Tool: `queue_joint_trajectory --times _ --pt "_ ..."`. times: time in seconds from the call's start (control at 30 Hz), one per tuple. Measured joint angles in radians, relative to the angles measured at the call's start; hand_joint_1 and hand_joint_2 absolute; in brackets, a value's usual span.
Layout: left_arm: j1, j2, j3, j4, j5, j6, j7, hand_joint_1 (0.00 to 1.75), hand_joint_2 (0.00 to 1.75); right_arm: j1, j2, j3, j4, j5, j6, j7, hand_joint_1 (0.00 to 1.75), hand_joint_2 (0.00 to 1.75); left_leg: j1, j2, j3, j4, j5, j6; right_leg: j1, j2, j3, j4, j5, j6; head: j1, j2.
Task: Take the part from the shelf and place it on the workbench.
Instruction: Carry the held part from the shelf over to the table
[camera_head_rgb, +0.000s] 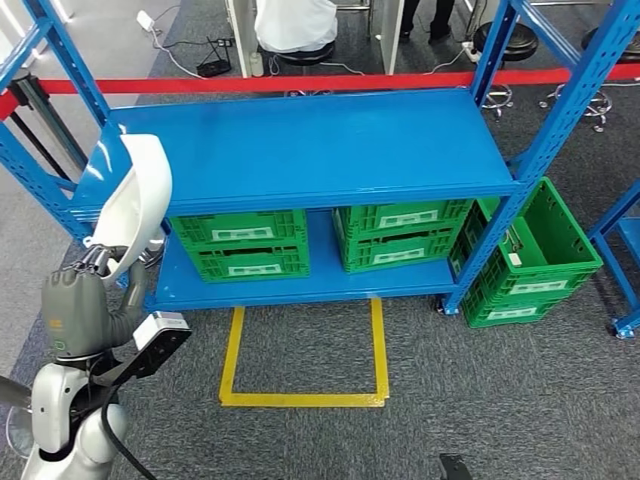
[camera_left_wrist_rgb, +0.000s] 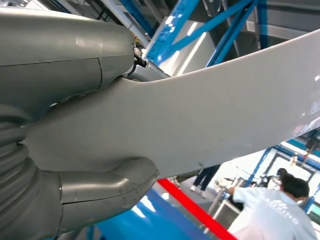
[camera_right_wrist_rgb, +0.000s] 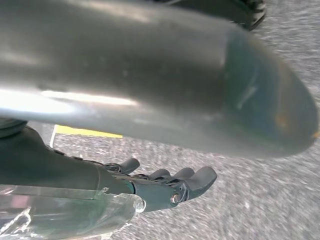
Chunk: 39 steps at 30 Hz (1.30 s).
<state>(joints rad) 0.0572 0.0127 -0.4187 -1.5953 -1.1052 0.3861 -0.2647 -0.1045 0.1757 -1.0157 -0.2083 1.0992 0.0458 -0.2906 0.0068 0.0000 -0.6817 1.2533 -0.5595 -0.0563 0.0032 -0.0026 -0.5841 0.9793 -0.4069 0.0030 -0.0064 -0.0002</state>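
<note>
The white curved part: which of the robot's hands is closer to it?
Left. The left hand holds the white part by its lower end, beside the blue shelf. The right hand hangs over the grey carpet, holding nothing.

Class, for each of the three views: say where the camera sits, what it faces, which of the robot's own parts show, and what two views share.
Head view: high on the body, facing down at the blue shelf; left hand holds the white part.
Left wrist view: behind the left hand, facing along the white part.
Right wrist view: behind the right hand, facing grey floor.
Shared: the white part, head and left wrist.
</note>
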Motion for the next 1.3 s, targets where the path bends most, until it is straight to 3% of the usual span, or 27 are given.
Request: queue_joint_trajectory --times 0.03,0.1,0.17,0.2,0.27,0.3,0.37,0.43,0.47,0.5,0.53,0.6,0.67,0.7,0.77,0.83,0.87,0.93,0.97,1.0,1.03,1.07,1.13,1.2,1.23,1.3 --pt "0.001 -0.001 0.002 0.000 -0.001 0.000 0.000 1.75 1.75 0.001 0.000 0.000 0.000 0.000 0.000 0.000 0.00 0.00 0.001 0.000 0.021 -0.007 0.028 -0.002 -0.001 0.000 -0.018 0.003 0.012 0.002 0.000 0.000" --pt "0.001 -0.003 0.004 0.000 -0.002 0.000 0.000 1.75 1.75 0.001 0.001 0.000 0.000 0.001 0.000 0.000 0.00 0.00 0.004 0.000 0.110 -0.107 0.073 -0.005 -0.003 0.000 -0.049 0.011 0.032 0.011 0.000 0.000" --pt "0.000 -0.008 0.006 0.000 -0.003 0.000 0.000 1.75 1.75 0.000 0.001 -0.001 -0.001 0.002 0.000 0.000 0.00 0.00 0.005 -0.002 0.200 -0.237 0.060 0.003 -0.002 0.001 -0.070 0.020 0.050 0.022 0.000 0.000" --pt "0.001 -0.011 0.006 -0.001 -0.003 0.000 0.000 1.75 1.75 0.000 0.001 -0.001 -0.001 0.002 -0.001 0.001 0.00 0.00 0.004 -0.003 0.221 -0.276 0.048 0.012 -0.001 0.001 -0.077 0.022 0.060 0.028 0.000 0.000" --pt "0.007 -0.016 0.012 -0.001 -0.004 -0.002 0.000 1.75 1.75 0.004 0.001 -0.001 -0.001 0.003 -0.001 0.002 0.00 0.00 0.001 -0.002 0.214 -0.293 0.048 0.035 -0.004 0.001 -0.088 0.021 0.079 0.039 0.000 0.000" --pt "0.010 -0.020 0.016 -0.001 -0.004 -0.003 0.000 1.75 1.75 0.008 0.001 -0.001 -0.001 0.003 -0.002 0.003 0.00 0.00 0.001 -0.001 0.206 -0.291 0.058 0.044 -0.005 0.001 -0.093 0.025 0.070 0.044 0.000 0.000" --pt "0.013 -0.028 0.025 -0.001 -0.005 -0.010 0.000 1.75 1.75 0.013 0.001 -0.001 -0.001 0.007 -0.005 0.006 0.00 0.00 0.002 0.001 0.186 -0.291 0.080 0.058 -0.008 0.001 -0.115 0.091 -0.008 0.053 0.004 0.000" --pt "0.016 -0.038 0.034 -0.001 -0.007 -0.017 -0.001 1.75 1.75 0.011 0.001 -0.002 -0.001 0.013 -0.008 0.010 0.00 0.00 0.000 0.001 0.159 -0.290 0.103 0.064 -0.008 0.001 -0.143 0.223 -0.111 0.059 0.007 0.000" --pt "0.017 -0.042 0.039 0.000 -0.008 -0.020 -0.002 1.75 1.75 0.009 0.001 -0.001 -0.001 0.016 -0.010 0.012 0.00 0.00 -0.001 0.001 0.144 -0.289 0.115 0.064 -0.008 0.001 -0.149 0.280 -0.133 0.060 0.007 0.000" --pt "0.019 -0.046 0.045 0.000 -0.008 -0.021 -0.002 1.75 1.75 0.008 0.001 -0.001 -0.001 0.018 -0.010 0.014 0.00 0.00 -0.002 0.001 0.130 -0.289 0.126 0.063 -0.007 0.001 -0.143 0.312 -0.132 0.059 0.007 0.000" --pt "0.020 -0.050 0.050 0.000 -0.009 -0.021 -0.003 1.75 1.75 0.007 0.001 -0.002 -0.001 0.019 -0.010 0.015 0.00 0.00 -0.003 0.001 0.115 -0.288 0.137 0.062 -0.007 0.001 -0.121 0.311 -0.112 0.056 0.007 0.000" --pt "0.020 -0.056 0.058 0.000 -0.011 -0.023 -0.003 1.75 1.75 0.004 0.001 -0.002 -0.002 0.020 -0.010 0.016 0.00 0.00 -0.005 0.000 0.091 -0.287 0.158 0.058 -0.005 0.002 -0.025 0.209 -0.071 0.046 0.007 0.000" --pt "0.020 -0.063 0.065 -0.001 -0.012 -0.026 -0.005 1.75 1.75 -0.003 0.001 -0.002 -0.004 0.020 -0.010 0.015 0.00 0.00 -0.007 0.000 0.075 -0.286 0.178 0.050 0.000 0.004 0.081 0.060 -0.082 0.036 0.006 0.000" --pt "0.019 -0.066 0.068 -0.001 -0.013 -0.027 -0.006 1.75 1.75 -0.007 0.001 -0.001 -0.005 0.020 -0.010 0.015 0.00 0.00 -0.007 0.000 0.071 -0.286 0.187 0.045 0.003 0.005 0.108 0.013 -0.094 0.032 0.006 0.000" --pt "0.020 -0.069 0.071 -0.001 -0.014 -0.029 -0.007 1.75 1.75 -0.010 0.001 -0.001 -0.005 0.021 -0.010 0.014 0.00 0.00 -0.005 0.001 0.065 -0.289 0.204 0.033 0.005 0.005 0.107 -0.009 -0.092 0.024 0.006 0.000" --pt "0.022 -0.071 0.074 -0.001 -0.014 -0.030 -0.007 1.75 1.75 -0.009 0.002 -0.002 -0.005 0.022 -0.010 0.015 0.00 0.00 -0.004 0.000 0.053 -0.272 0.178 0.020 0.002 0.001 0.092 -0.011 -0.072 0.009 0.004 0.000" --pt "0.023 -0.071 0.075 -0.001 -0.014 -0.030 -0.007 1.75 1.75 -0.009 0.002 -0.002 -0.005 0.022 -0.010 0.015 0.00 0.00 -0.004 -0.001 0.040 -0.236 0.136 0.015 0.000 -0.001 0.082 -0.013 -0.059 0.002 0.002 0.000" --pt "0.024 -0.071 0.077 -0.001 -0.014 -0.031 -0.007 1.75 1.75 -0.010 0.002 -0.002 -0.005 0.022 -0.010 0.015 0.00 0.00 -0.003 -0.001 0.006 -0.113 0.032 0.009 0.000 -0.002 0.053 -0.011 -0.035 -0.004 -0.002 0.000" --pt "0.024 -0.071 0.078 -0.001 -0.014 -0.032 -0.007 1.75 1.75 -0.010 0.002 -0.002 -0.005 0.022 -0.010 0.015 0.00 0.00 -0.002 -0.001 -0.010 -0.045 -0.005 0.006 0.000 -0.002 0.036 -0.010 -0.022 -0.003 -0.002 0.000" --pt "0.025 -0.071 0.078 -0.001 -0.015 -0.033 -0.007 1.75 1.75 -0.010 0.002 -0.002 -0.005 0.022 -0.010 0.015 0.00 0.00 -0.002 -0.001 -0.014 0.002 -0.014 0.004 0.000 -0.002 0.019 -0.008 -0.011 -0.003 -0.002 0.000" --pt "0.025 -0.071 0.079 -0.001 -0.016 -0.034 -0.007 1.75 1.75 -0.010 0.003 -0.002 -0.005 0.022 -0.010 0.015 0.00 0.00 -0.002 -0.001 -0.006 0.024 -0.003 0.004 0.000 -0.003 0.002 -0.006 0.001 -0.002 -0.002 0.000" --pt "0.025 -0.071 0.080 -0.001 -0.018 -0.036 -0.007 1.75 1.75 -0.010 0.003 -0.002 -0.005 0.022 -0.010 0.015 0.00 0.00 -0.001 -0.001 0.018 0.010 0.026 0.003 -0.001 -0.004 -0.014 -0.002 0.011 0.000 -0.002 0.000" --pt "0.025 -0.072 0.080 -0.001 -0.022 -0.037 -0.007 1.75 1.75 -0.010 0.003 -0.002 -0.005 0.022 -0.010 0.015 0.00 0.00 0.001 -0.001 0.102 -0.095 0.074 0.002 -0.002 -0.003 -0.046 0.008 0.030 0.007 -0.002 0.000" --pt "0.026 -0.075 0.080 -0.002 -0.026 -0.038 -0.007 1.75 1.75 -0.010 0.003 -0.002 -0.006 0.022 -0.011 0.014 0.00 0.00 0.001 -0.002 0.191 -0.229 0.064 0.007 0.000 -0.002 -0.068 0.016 0.047 0.017 -0.002 0.000" --pt "0.027 -0.077 0.080 -0.004 -0.027 -0.038 -0.007 1.75 1.75 -0.009 0.003 -0.002 -0.006 0.023 -0.011 0.014 0.00 0.00 -0.001 -0.002 0.215 -0.273 0.050 0.013 0.002 -0.001 -0.074 0.018 0.057 0.022 -0.002 0.000" --pt "0.030 -0.080 0.081 -0.006 -0.029 -0.039 -0.006 1.75 1.75 -0.005 0.004 -0.002 -0.006 0.023 -0.012 0.013 0.00 0.00 -0.004 -0.003 0.213 -0.291 0.050 0.036 0.003 -0.001 -0.080 0.014 0.077 0.031 -0.001 0.000"
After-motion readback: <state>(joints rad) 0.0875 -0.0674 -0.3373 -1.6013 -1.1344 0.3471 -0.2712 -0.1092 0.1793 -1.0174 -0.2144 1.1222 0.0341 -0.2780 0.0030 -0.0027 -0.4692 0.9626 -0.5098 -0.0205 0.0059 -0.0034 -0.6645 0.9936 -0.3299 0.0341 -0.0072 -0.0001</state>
